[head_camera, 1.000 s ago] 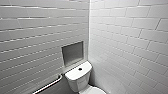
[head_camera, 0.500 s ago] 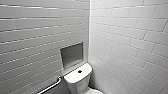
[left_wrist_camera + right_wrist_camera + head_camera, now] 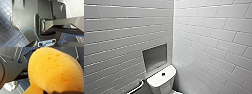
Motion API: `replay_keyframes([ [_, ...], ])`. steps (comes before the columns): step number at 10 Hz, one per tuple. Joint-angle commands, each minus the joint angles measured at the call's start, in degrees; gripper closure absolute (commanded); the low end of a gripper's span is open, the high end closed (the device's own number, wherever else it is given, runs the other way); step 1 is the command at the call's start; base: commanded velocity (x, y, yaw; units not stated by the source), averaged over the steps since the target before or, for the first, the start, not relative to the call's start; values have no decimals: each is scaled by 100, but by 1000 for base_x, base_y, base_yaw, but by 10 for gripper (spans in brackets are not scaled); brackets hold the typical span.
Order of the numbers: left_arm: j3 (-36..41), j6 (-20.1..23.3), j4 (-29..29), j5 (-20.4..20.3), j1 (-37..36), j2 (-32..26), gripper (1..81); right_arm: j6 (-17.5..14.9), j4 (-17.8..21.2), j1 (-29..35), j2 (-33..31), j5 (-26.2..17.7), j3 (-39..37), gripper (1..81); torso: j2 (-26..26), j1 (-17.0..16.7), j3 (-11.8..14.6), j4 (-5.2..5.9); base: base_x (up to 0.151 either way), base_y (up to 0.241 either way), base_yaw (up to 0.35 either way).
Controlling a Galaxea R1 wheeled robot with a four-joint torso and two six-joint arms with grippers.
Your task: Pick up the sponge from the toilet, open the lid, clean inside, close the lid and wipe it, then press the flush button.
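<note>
Orange sponge clamped in right gripper | left gripper: cannot tell | toilet lower in frame

Head looks down on toilet — right wrist close against sponge.

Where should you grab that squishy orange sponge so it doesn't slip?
Probably the sponge is best gripped at its narrow waist, next to the big rounded end. Come in across that neck from both sides: it pinches in there, so the wider end should stop it slipping out.
</note>
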Motion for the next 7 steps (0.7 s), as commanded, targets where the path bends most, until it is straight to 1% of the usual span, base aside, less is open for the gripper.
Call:
replay_keyframes([
  [1,78,14,-33,310,-175,-62,10,-7,40,89,-49,-292,-24,811,0,0,0,0,93,0,0],
  [5,69,14,-24,310,-184,-27,10,-33,48,107,118,-292,-314,811,0,2,0,0,93,0,0],
  [7,60,14,-24,310,-183,-27,10,-33,48,107,127,-292,-340,811,2,5,0,0,0,0,0],
])
